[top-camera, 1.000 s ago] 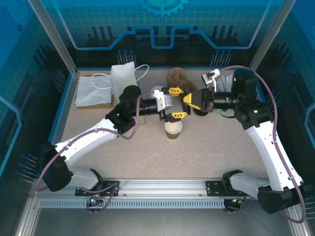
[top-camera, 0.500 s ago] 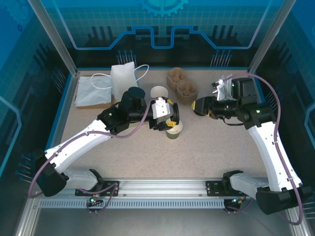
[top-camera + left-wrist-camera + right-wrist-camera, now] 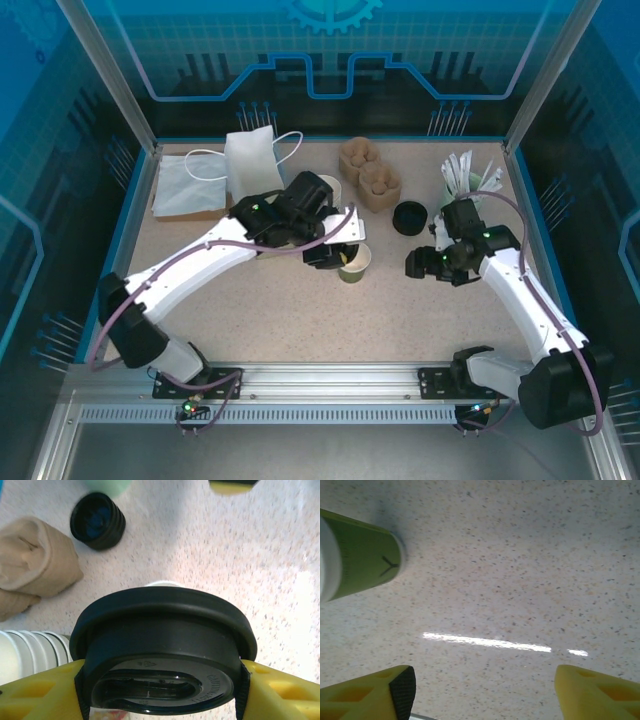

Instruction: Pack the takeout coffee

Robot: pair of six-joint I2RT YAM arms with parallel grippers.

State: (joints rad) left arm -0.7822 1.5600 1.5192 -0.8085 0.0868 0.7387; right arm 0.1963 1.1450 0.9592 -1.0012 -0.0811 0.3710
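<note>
Cup: the takeout coffee (image 3: 354, 264) stands at the middle of the overhead frame on the speckled table (image 3: 300, 310), with no lid on it.
Left gripper: the left gripper (image 3: 160, 687) pinches a black lid (image 3: 162, 625) by its sides between both yellow fingers. In the overhead view it sits just left of the cup, too close to tell if they touch.
Right gripper: the right gripper (image 3: 482, 690) is spread wide over bare table and holds nothing. It is right of centre in the overhead frame.
Done: a lid is in hand and has been brought to the cup.
Left to do: seat the lid and press it down. Then, as I judge it, the capped cup goes into the brown carrier (image 3: 370, 178) at upper centre, or the white bag (image 3: 250, 160) at upper left.
</note>
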